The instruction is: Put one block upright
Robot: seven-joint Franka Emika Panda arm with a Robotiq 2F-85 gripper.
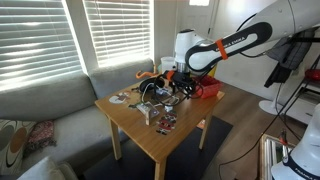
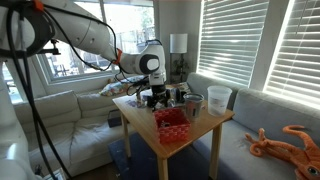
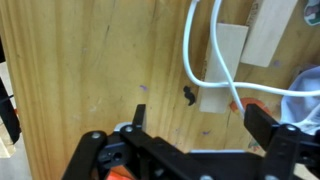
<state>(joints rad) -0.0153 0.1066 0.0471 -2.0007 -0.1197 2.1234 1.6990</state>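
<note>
In the wrist view two pale wooden blocks lie flat on the wooden table [image 3: 90, 70]: one block [image 3: 225, 62] is just ahead of my jaws, and a second block [image 3: 272, 30] lies at the top right. A white cable [image 3: 192, 60] loops over the nearer block. My gripper [image 3: 200, 125] is open and empty, its fingers spread just short of the nearer block and not touching it. In both exterior views the gripper [image 1: 172, 86] [image 2: 158, 96] hangs low over the cluttered table top. I cannot make out the blocks there.
A red basket [image 2: 172, 120] and a white cup [image 2: 219, 98] stand on the table near its edge. Small clutter [image 1: 140, 95] covers the table middle. An orange item [image 3: 256, 105] lies by my right finger. Sofas flank the table.
</note>
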